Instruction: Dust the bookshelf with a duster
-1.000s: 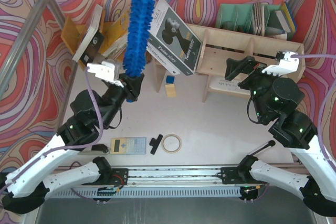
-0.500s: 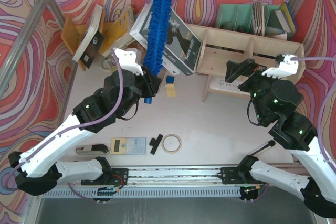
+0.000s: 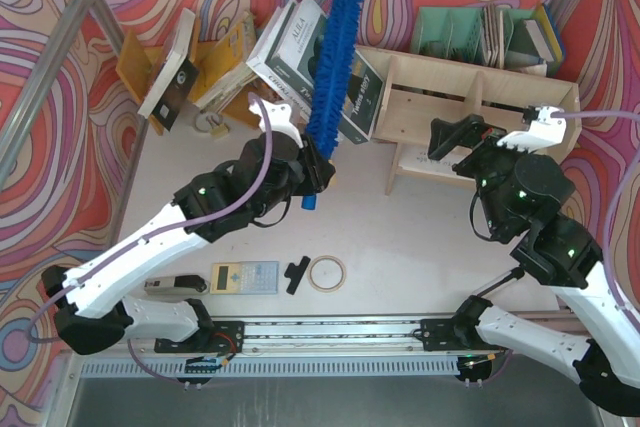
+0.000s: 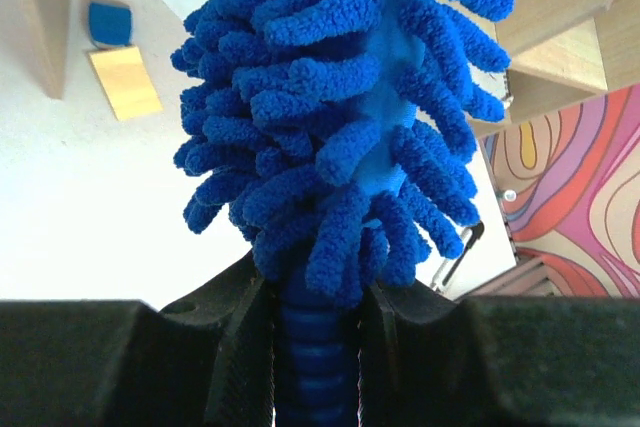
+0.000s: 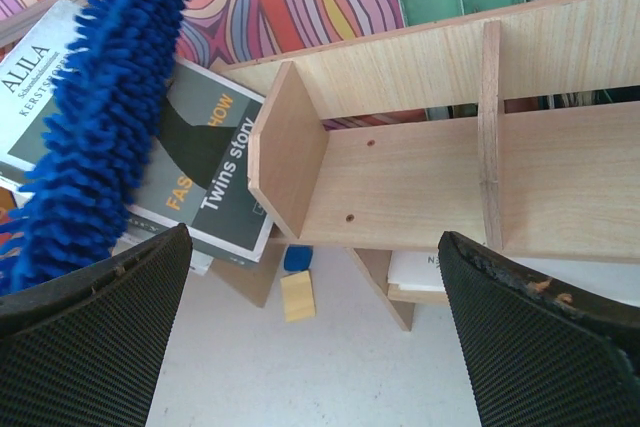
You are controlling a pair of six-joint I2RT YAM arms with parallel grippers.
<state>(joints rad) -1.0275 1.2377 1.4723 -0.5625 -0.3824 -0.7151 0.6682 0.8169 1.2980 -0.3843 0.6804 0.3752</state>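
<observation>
Backdrop: swirled red, orange and violet wall panels behind a bare metal frame.
Desk: smooth, matte white desk.
Shelf: large bookshelf of pale unpainted plywood at back right. Flat boards, upright dividers, open compartments, lower tier on legs.
Tool: long bright blue duster with soft, fluffy, tube-shaped tufts and a ribbed dark blue plastic handle. Raised off the desk and tilted up to the right. Tufts lie across the glossy grey-and-white book leaning at the bookshelf's left end panel. Contact with the plywood: cannot tell.
Left arm: left fingers, black and ridged, clamped narrow on the handle.
Right arm: right fingers, black mesh-textured pads, spread wide and facing the open compartments.
Elsewhere: green slotted file organizer behind the bookshelf. Orange-yellow wooden rack at back left. Thin tape ring and flat pale device near the front edge. Small yellow block by the shelf legs.
</observation>
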